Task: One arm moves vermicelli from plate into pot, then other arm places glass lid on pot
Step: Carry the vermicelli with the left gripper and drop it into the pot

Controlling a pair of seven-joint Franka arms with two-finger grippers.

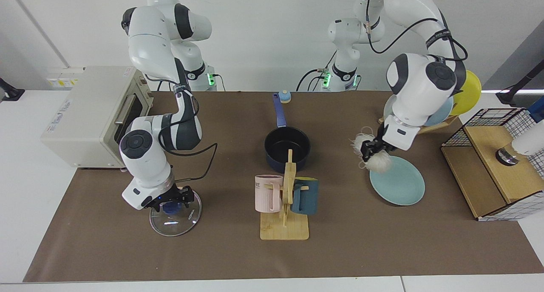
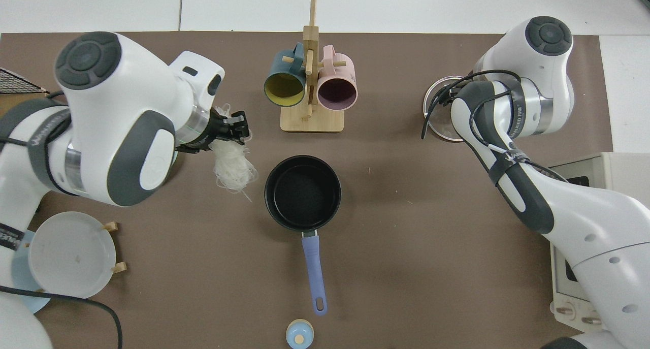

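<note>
Left tool (image 1: pixel 369 149) is clamped on the bundle of thin white vermicelli (image 1: pixel 379 162), held in the air between the round light teal plate (image 1: pixel 401 183) and the dark navy saucepan (image 1: pixel 287 148) at mid-tabletop. Right tool (image 1: pixel 172 198) is at the blue knob of the clear glass lid (image 1: pixel 175 217), which lies flat near the tabletop's edge; its finger state cannot be determined.

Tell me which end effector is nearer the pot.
Left. The left end effector carries the vermicelli in the air just beside the pot; the right end effector is far off at the glass lid.

White wall (image 1: pixel 263 32), brown table mat (image 1: pixel 361 241)
</note>
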